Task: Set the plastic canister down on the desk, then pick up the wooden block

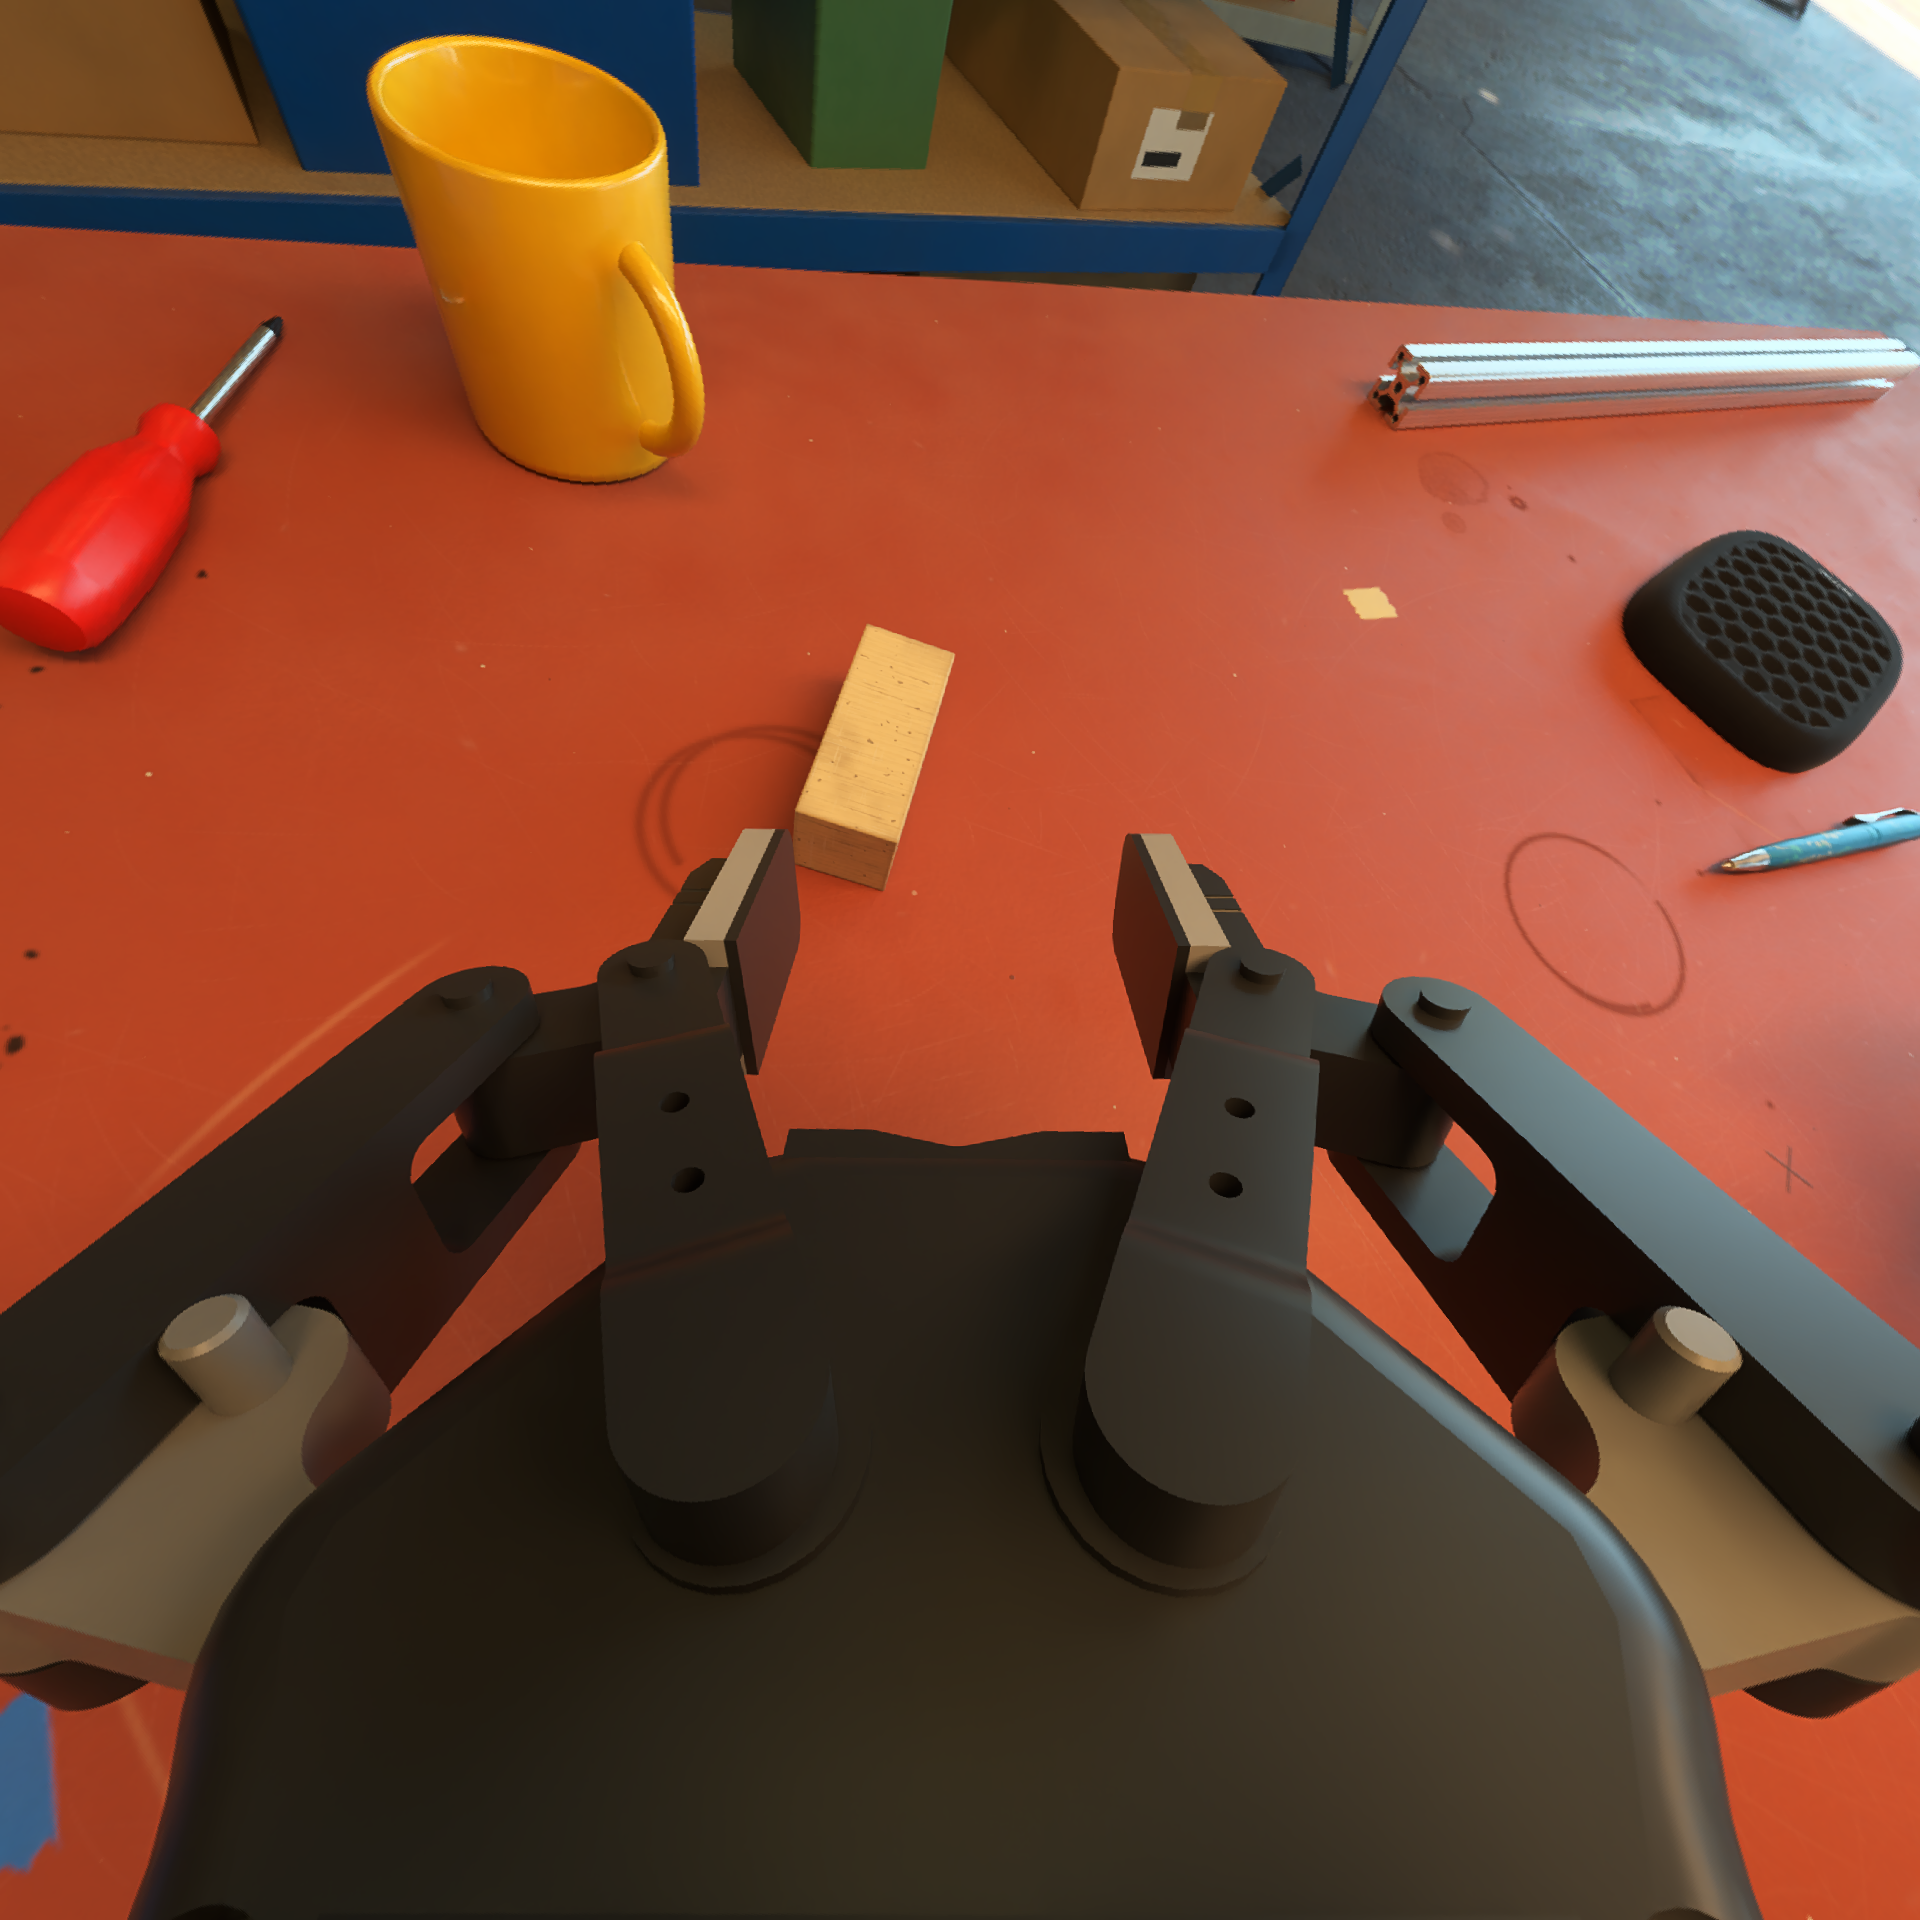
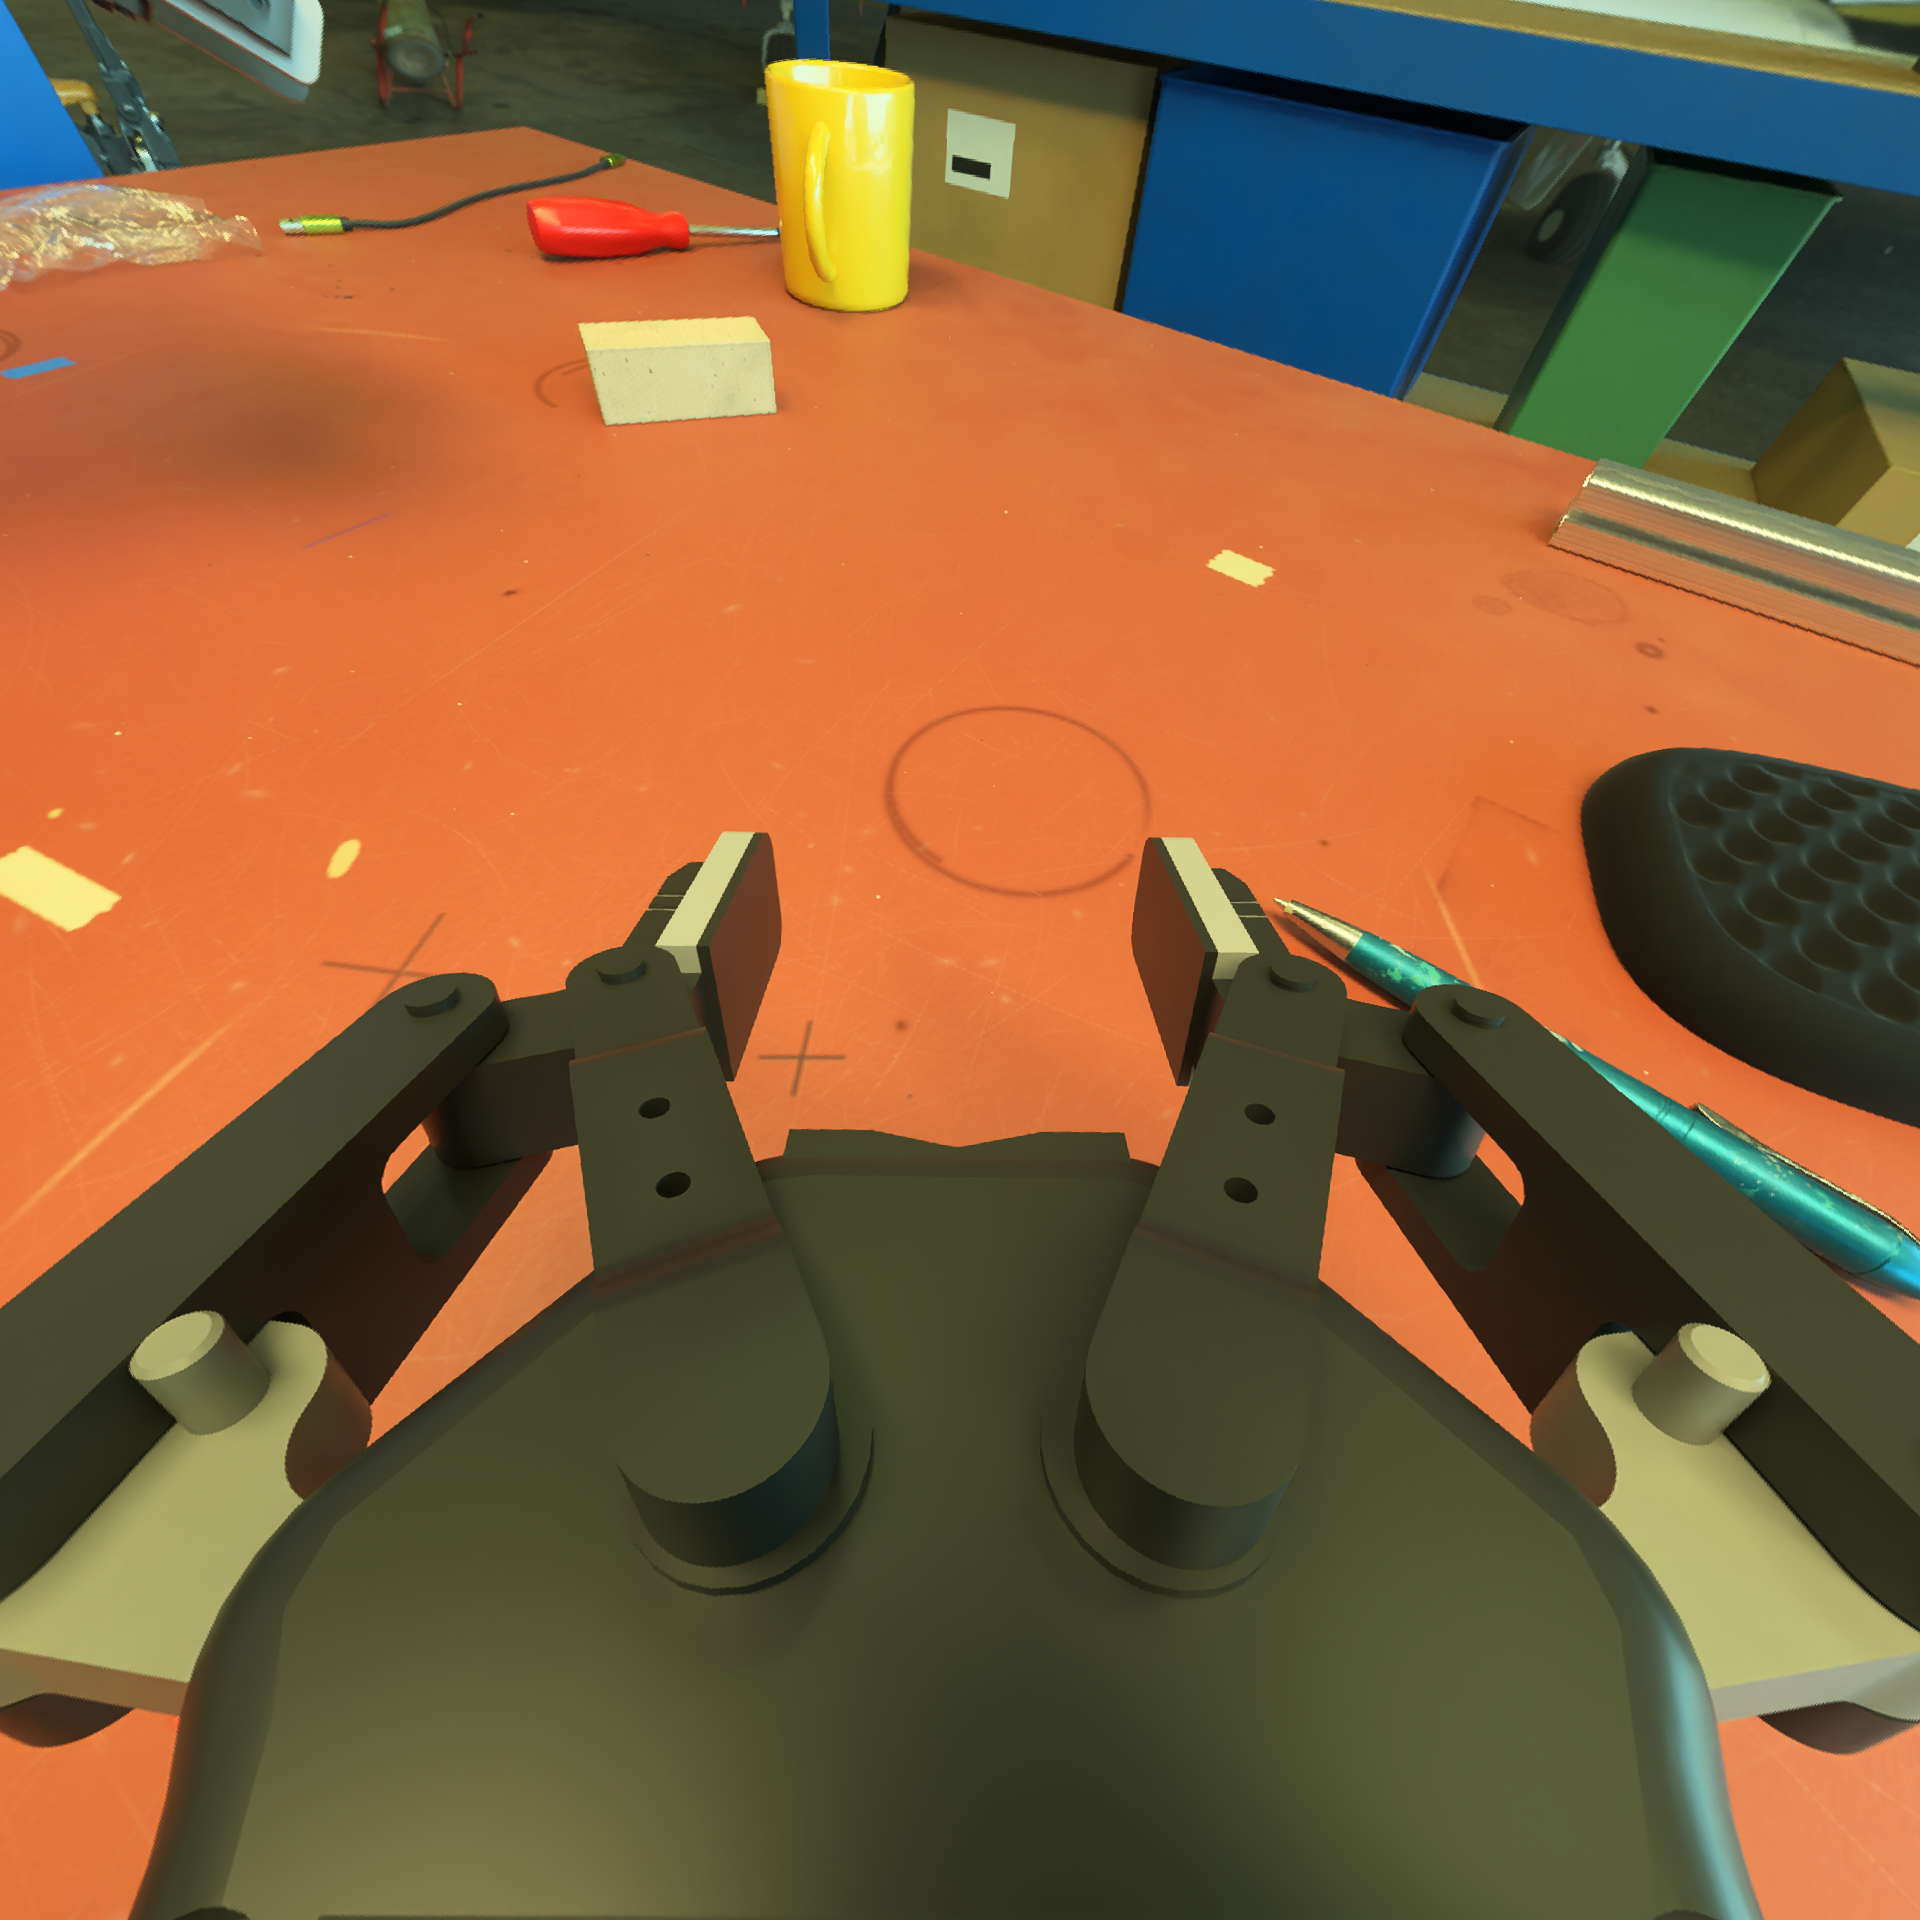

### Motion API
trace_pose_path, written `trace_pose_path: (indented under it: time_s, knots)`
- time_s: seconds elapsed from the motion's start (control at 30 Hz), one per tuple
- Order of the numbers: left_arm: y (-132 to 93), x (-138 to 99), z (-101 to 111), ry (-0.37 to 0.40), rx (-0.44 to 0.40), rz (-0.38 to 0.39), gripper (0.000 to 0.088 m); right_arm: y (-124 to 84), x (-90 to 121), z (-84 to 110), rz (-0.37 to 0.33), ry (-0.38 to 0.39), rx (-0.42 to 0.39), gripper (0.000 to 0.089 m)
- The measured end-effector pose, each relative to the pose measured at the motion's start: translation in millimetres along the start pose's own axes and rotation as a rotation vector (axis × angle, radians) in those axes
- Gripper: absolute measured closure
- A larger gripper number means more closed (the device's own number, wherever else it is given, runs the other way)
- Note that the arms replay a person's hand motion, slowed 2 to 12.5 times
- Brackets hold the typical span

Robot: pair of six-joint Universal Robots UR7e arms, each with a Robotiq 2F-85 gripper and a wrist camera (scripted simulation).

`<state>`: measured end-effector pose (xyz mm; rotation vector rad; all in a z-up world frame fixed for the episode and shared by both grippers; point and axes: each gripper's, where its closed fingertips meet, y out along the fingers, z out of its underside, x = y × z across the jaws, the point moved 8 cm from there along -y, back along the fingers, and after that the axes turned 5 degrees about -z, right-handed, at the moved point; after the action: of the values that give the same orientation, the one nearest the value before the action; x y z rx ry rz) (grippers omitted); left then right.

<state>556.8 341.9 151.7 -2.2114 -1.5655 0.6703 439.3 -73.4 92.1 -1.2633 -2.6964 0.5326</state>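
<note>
A pale wooden block [image 1: 875, 755] lies flat on the red desk [image 1: 1143, 644], just ahead of my left gripper [image 1: 956, 883] and a little left of its centre line. The left gripper is open and empty, its left fingertip close to the block's near end. The block also shows in the right wrist view [image 2: 681, 369], far ahead on the left. My right gripper [image 2: 956, 883] is open and empty above the bare desk [image 2: 727, 623]. No plastic canister shows in either view.
A yellow mug [image 1: 551, 260] and a red screwdriver [image 1: 109, 520] lie beyond the block. A black honeycomb pad [image 1: 1766, 649], a teal pen [image 2: 1621, 1091] and an aluminium bar [image 1: 1642, 379] lie to the right. A crumpled clear wrapper [image 2: 104, 223] and a cable [image 2: 447, 203] lie far left. Shelves with boxes [image 1: 1112, 94] stand behind.
</note>
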Motion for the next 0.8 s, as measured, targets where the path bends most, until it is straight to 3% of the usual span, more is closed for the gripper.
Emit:
trace_pose_path:
  time_s: [0.43, 0.8]
  knots:
    - [22, 5, -6, -0.039, -0.032, -0.014, 0.0322, -4, -5, 0.4, -0.004, 0.035, -0.041, 0.0292]
    - [38, 7, -21, 0.021, 0.013, -0.008, 0.0324, -7, -12, -0.6, 0.023, 0.043, -0.085, 0.0313]
